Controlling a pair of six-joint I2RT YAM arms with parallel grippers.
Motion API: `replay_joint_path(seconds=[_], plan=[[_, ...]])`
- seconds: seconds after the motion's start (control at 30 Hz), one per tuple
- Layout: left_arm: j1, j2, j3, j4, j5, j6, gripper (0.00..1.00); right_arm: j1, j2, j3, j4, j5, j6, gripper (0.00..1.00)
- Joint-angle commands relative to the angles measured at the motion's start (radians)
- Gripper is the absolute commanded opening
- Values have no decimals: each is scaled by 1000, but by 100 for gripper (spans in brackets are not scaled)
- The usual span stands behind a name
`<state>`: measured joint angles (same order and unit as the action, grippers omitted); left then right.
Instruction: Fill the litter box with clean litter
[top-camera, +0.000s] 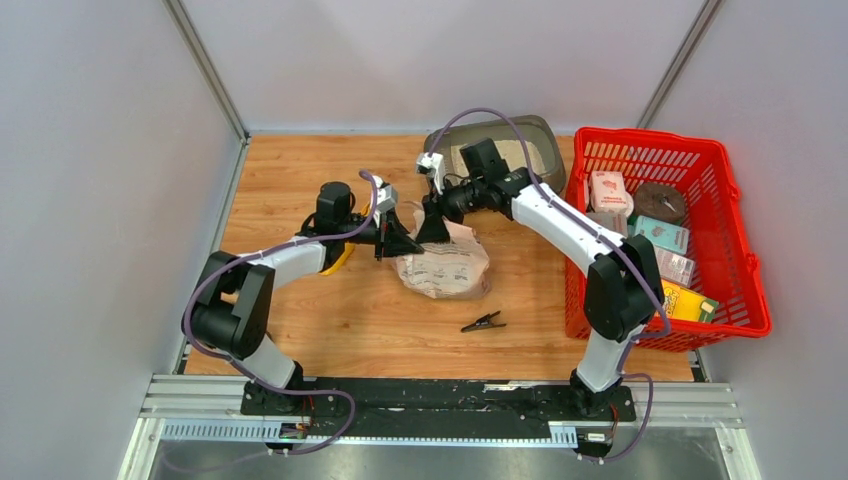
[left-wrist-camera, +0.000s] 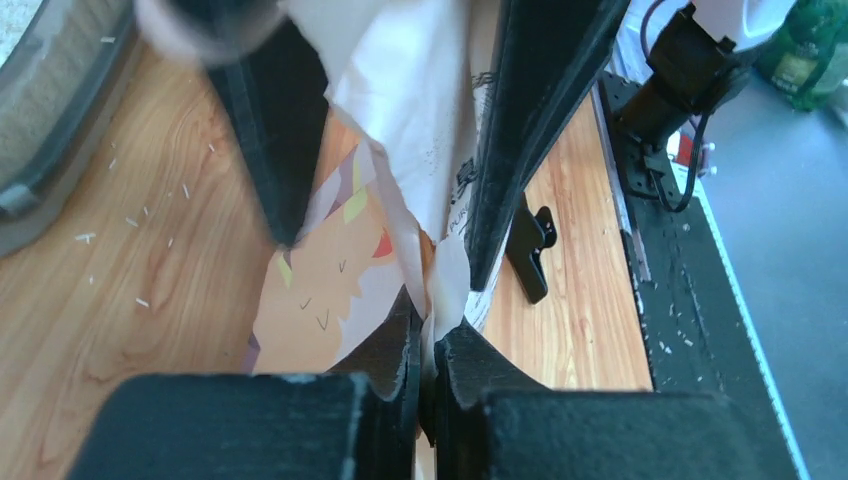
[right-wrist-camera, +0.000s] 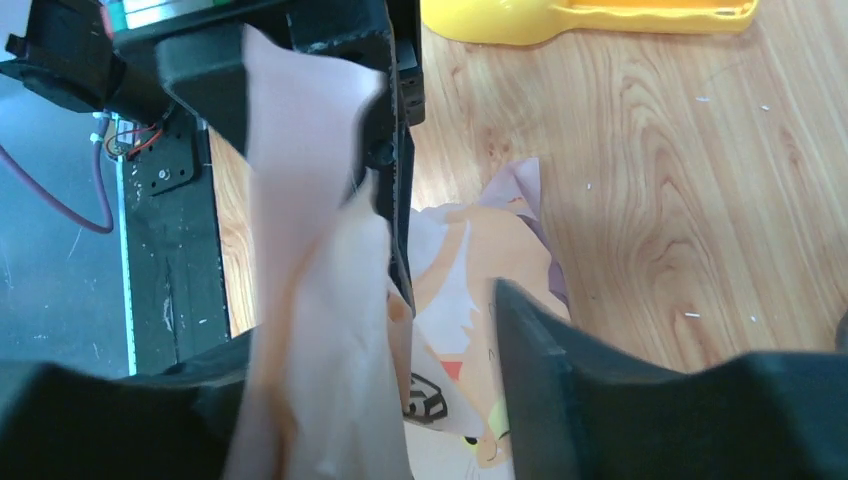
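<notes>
The dark grey litter box (top-camera: 545, 132) sits at the back of the table, with pale clean litter (top-camera: 515, 155) inside it. A crumpled paper litter bag (top-camera: 445, 262) with a cat print lies in the middle. My left gripper (top-camera: 403, 240) is shut on the bag's upper paper edge (left-wrist-camera: 432, 300). In the left wrist view, the paper is pinched between the jaws. My right gripper (top-camera: 432, 228) straddles the same edge from the far side. Its jaws stand apart, and the paper (right-wrist-camera: 320, 300) hangs against one finger. The litter box's rim (left-wrist-camera: 50, 160) shows at the left.
A yellow scoop (top-camera: 340, 262) lies under my left arm and shows again as the scoop (right-wrist-camera: 590, 15) in the right wrist view. A black clip (top-camera: 482, 322) lies in front of the bag. A red mesh basket (top-camera: 745, 290) with boxes stands at the right. Stray granules dot the wood.
</notes>
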<state>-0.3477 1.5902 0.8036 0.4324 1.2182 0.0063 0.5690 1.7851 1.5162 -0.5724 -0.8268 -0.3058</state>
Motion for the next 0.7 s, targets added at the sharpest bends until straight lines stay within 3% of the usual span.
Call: replay_joint_path(seconds=[0.0, 0.1, 0.2, 0.37, 0.67], plan=[[19, -70, -27, 42, -35, -112, 0, -44, -110, 64, 17, 61, 92, 71], [56, -133, -55, 34, -84, -215, 0, -92, -194, 9, 39, 104, 138, 81], [76, -162, -67, 0, -98, -265, 0, -110, -260, -85, 52, 130, 145, 84], [78, -188, -75, -73, -102, -279, 0, -110, -384, -266, 129, 147, 131, 88], [79, -196, -75, -126, -94, -281, 0, -95, -432, -427, 261, 177, 168, 88]])
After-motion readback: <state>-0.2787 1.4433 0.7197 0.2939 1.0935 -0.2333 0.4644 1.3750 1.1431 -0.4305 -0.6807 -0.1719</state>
